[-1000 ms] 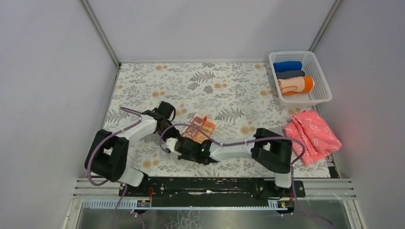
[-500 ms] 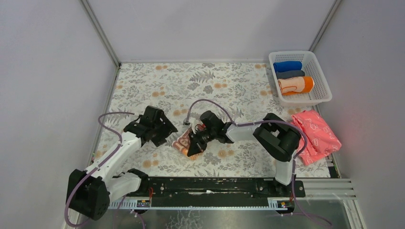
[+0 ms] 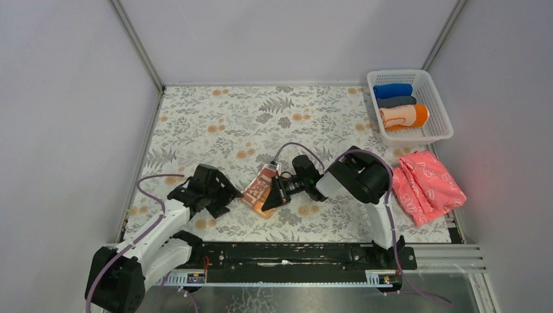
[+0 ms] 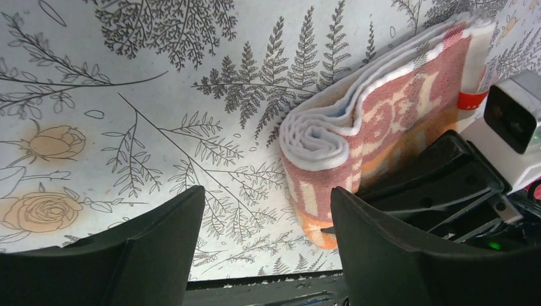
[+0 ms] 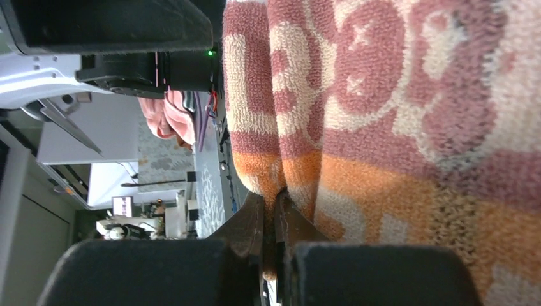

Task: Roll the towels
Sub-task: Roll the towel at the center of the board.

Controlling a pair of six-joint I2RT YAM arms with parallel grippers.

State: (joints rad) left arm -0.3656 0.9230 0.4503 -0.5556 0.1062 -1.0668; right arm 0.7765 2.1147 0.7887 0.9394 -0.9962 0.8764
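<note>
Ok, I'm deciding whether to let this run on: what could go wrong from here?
The right gripper pinches only the orange end of the printed towel roll while the left gripper stands open and off it, so a lift might unwind it. The white basket already holds three rolls, so fitting this one may be tight.

Since a second ago: left gripper [image 3: 225, 197] is opened and drawn back off the dusty pink, cream-lettered cloth towel [image 3: 257, 190], now rolled; right gripper [image 3: 274, 197] is swung round onto its edge.
</note>
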